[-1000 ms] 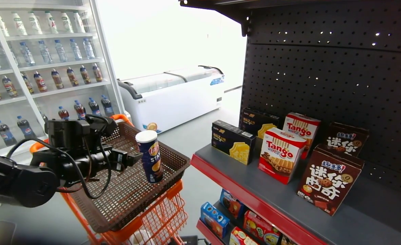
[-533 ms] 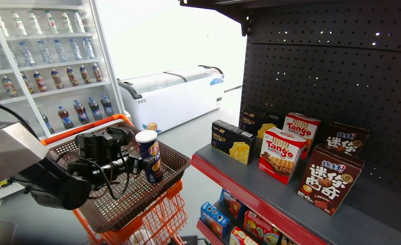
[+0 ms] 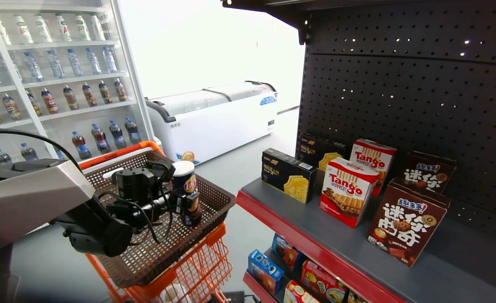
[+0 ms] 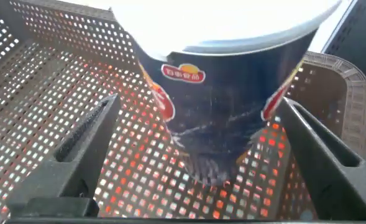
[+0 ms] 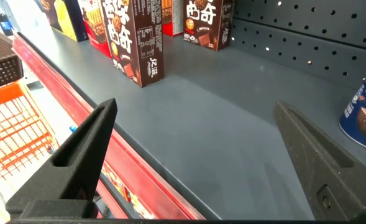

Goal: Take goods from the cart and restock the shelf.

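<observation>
Left gripper (image 3: 180, 201) brackets the chip can (image 3: 188, 184) in the cart's (image 3: 208, 259) brown mesh basket (image 3: 164, 248).
The can stands upright on the basket floor, the left fingers (image 4: 86, 134) spread wide on either side without touching it. The right gripper (image 5: 196, 107) hangs wide open over bare grey shelf (image 5: 220, 137). On the shelf stand black boxes (image 3: 289, 174), wafer boxes (image 3: 347, 191) and brown cookie boxes (image 3: 404, 225).

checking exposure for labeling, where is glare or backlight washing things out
Head view: the opening behind the freezer is blown out white, and light pricks through the pegboard holes. Left wrist view: the chip can has a washed-out lid. Right wrist view: the shelf is evenly lit.
</observation>
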